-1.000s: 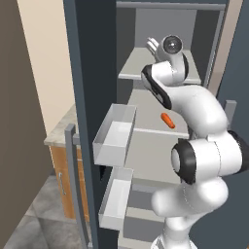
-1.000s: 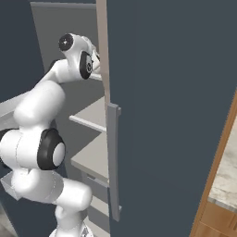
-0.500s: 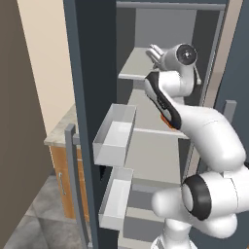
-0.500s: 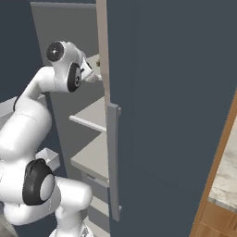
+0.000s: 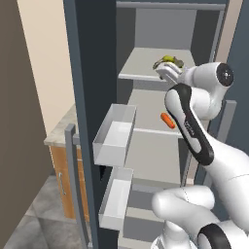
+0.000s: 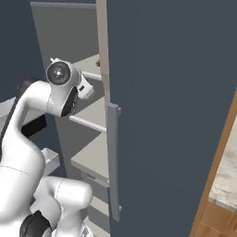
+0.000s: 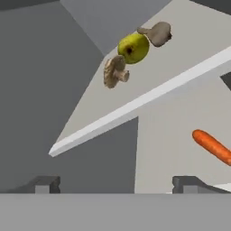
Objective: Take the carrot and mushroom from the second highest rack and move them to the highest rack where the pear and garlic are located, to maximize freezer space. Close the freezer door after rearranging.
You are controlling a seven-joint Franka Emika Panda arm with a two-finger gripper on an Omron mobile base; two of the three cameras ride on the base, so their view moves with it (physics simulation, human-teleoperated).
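The gripper (image 7: 115,182) is seen standing wide apart and empty, held just outside the front edge of the highest rack (image 7: 135,106), and on that rack the pear (image 7: 133,48) is flanked by two pale brown items: one beside it toward the rack's edge, taken to be the mushroom (image 7: 114,71), and one on its other side, taken to be the garlic (image 7: 158,33), though which is which cannot be settled at this size. The carrot (image 7: 212,145) is left lying on the second highest rack (image 5: 155,107), below the highest rack and well apart from the group. So the carrot is judged to be the step in hand: the gripper should be lowered beneath the highest rack's lip, lined across the carrot's narrow width, and closed near its middle so it cannot roll away; the lip must be cleared on the way back up. Below the highest rack, two pale bins (image 5: 114,133) are fixed to the inside of the door, and the freezer door (image 6: 171,106) is hanging open beside a wooden cabinet (image 5: 65,175).
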